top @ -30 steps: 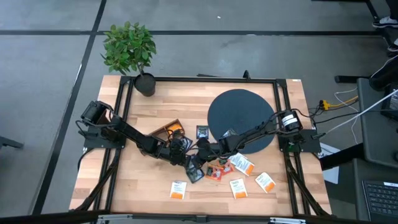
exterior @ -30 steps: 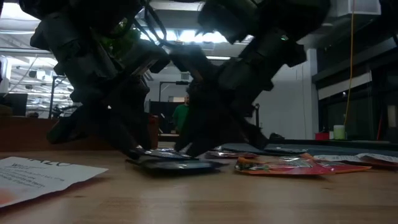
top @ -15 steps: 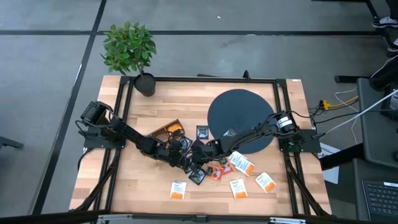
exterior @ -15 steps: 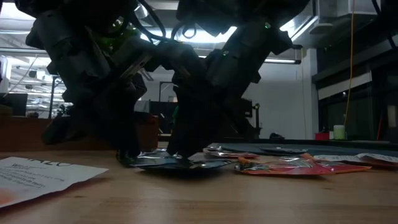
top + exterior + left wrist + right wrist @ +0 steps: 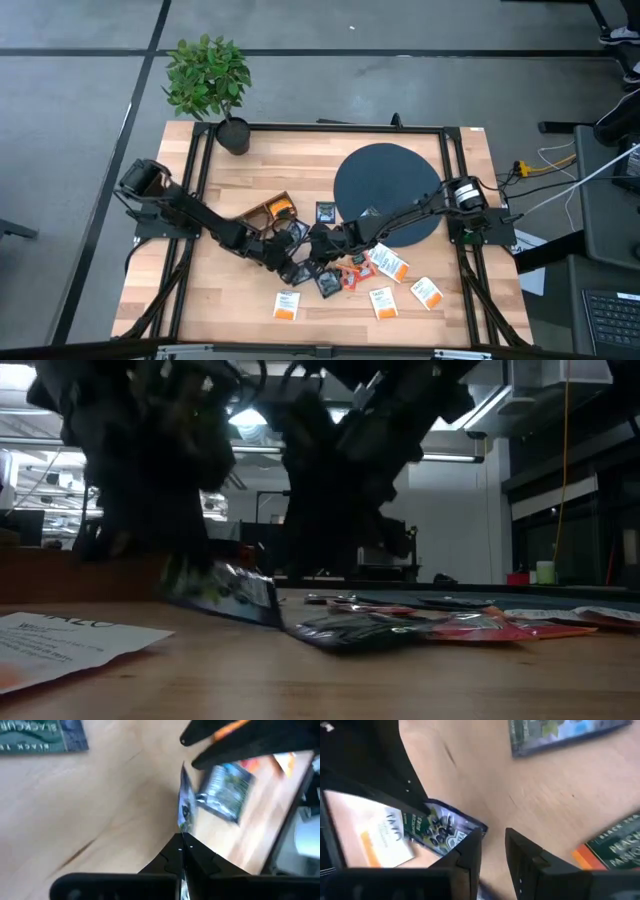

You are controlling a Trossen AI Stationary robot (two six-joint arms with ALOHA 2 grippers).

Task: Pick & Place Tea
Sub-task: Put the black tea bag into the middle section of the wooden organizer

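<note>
Left gripper (image 5: 181,851): we see its fingers pressed together on the edge of 1 dark sachet (image 5: 186,802), held on edge and tilted off the table (image 5: 230,185).
Right gripper (image 5: 492,851): fingers apart, holding nothing, just beside the held sachet.
Key relation: the wooden box (image 5: 268,210) lies just behind the left gripper, nearer to it than to the right.
Other sachets (image 5: 388,298): scattered flat on the wood, one on the dark disc, in front of, behind and right of the grippers.
Room: potted plant (image 5: 207,77), dark disc (image 5: 385,175), workshop behind.
</note>
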